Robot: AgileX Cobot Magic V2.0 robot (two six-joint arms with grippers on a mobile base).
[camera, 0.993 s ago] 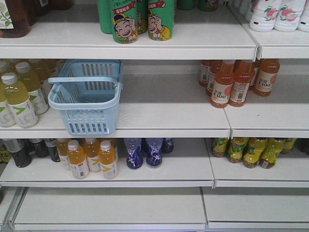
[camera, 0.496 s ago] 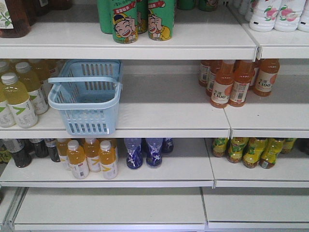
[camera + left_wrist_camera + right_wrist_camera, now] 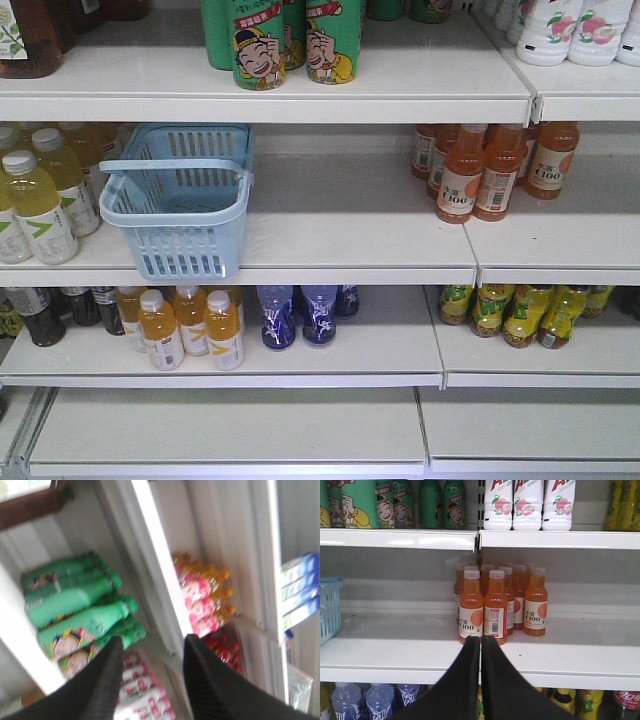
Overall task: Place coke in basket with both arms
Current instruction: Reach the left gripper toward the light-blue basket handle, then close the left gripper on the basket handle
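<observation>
The light blue slotted basket (image 3: 180, 205) stands on the middle shelf at the left, with its handle lying across the rim. Its edge also shows in the right wrist view (image 3: 329, 610). My left gripper (image 3: 152, 639) is open and empty. Its view is blurred and tilted, and it faces green bottles and pink-labelled bottles. My right gripper (image 3: 480, 639) is shut and empty, in front of the middle shelf's edge and facing the orange bottles (image 3: 490, 605). A dark bottle with a red label (image 3: 626, 701) shows on the shelf below, at the right. Neither arm shows in the front view.
White shelves (image 3: 350, 250) hold rows of drinks. There are green cartoon bottles (image 3: 285, 40) above, yellow-green bottles (image 3: 35, 205) left of the basket, and orange bottles (image 3: 490, 175) at the right. Orange, blue and dark bottles (image 3: 40, 315) stand on the lower shelf.
The basket's handle has not shifted. Nothing else in the front view has moved.
</observation>
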